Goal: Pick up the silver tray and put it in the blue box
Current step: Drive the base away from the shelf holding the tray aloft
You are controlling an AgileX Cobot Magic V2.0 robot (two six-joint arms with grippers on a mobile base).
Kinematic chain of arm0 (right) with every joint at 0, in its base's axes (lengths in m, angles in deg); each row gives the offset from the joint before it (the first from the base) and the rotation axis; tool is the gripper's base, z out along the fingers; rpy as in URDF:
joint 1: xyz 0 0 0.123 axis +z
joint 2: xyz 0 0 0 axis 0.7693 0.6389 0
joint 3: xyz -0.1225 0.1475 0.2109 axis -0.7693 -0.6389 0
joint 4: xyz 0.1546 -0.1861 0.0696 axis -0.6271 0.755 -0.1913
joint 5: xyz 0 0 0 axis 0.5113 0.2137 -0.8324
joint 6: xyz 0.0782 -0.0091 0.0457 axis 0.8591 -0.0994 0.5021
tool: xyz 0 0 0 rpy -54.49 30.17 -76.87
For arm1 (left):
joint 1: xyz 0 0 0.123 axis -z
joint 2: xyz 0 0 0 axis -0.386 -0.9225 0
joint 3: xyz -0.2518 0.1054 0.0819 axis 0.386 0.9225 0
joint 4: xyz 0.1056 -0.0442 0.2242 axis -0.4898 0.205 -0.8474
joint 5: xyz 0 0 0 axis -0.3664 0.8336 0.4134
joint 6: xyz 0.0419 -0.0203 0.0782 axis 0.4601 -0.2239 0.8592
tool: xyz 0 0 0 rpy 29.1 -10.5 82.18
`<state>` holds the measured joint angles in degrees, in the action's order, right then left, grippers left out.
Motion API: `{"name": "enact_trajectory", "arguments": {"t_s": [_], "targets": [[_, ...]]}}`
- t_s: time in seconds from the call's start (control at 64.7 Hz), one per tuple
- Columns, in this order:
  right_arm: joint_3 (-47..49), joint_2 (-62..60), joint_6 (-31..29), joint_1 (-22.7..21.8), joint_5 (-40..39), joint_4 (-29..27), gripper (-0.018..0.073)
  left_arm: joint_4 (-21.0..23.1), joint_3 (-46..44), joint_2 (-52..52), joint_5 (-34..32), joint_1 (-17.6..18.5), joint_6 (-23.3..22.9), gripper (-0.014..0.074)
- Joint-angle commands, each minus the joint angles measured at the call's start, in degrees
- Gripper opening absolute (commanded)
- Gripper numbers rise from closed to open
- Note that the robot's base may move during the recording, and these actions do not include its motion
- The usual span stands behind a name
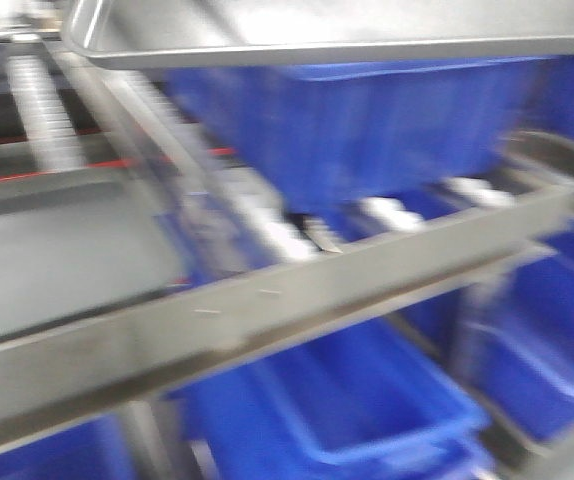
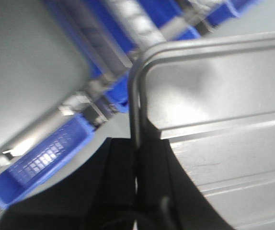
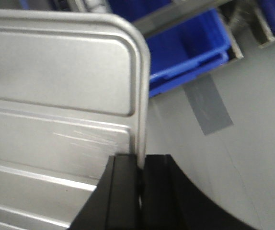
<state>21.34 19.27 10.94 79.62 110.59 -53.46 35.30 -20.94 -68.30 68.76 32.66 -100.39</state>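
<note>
The silver tray [image 1: 347,30] fills the top of the front view, held up in the air. My left gripper [image 2: 136,146] is shut on the tray's [image 2: 233,120] left rim; its ridged base shows to the right. My right gripper [image 3: 141,160] is shut on the tray's [image 3: 56,81] right rim. A large deep blue box [image 1: 357,125] with ribbed walls sits on the rack just below the tray. All views are blurred by motion.
A metal rack rail [image 1: 267,300] crosses the front view diagonally, with roller tracks [image 1: 42,100] behind. Shallower blue bins [image 1: 367,400] stand on the lower shelf. A blue bin [image 3: 190,48] and a grey tape patch on the floor [image 3: 209,105] show in the right wrist view.
</note>
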Motion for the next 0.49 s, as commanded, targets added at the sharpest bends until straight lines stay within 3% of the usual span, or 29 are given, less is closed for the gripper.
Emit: {"name": "enact_trajectory", "arguments": {"t_s": [0.0,0.479], "targets": [[1.99,-1.19,-0.33,-0.49,-0.89,4.92,0.0057,-4.25,-1.63,2.02,2.37,0.06,0.97,-0.0098],[1.99,-1.19,-0.33,-0.49,-0.89,4.92,0.0057,-4.25,-1.63,2.02,2.37,0.06,0.97,-0.0098]]}}
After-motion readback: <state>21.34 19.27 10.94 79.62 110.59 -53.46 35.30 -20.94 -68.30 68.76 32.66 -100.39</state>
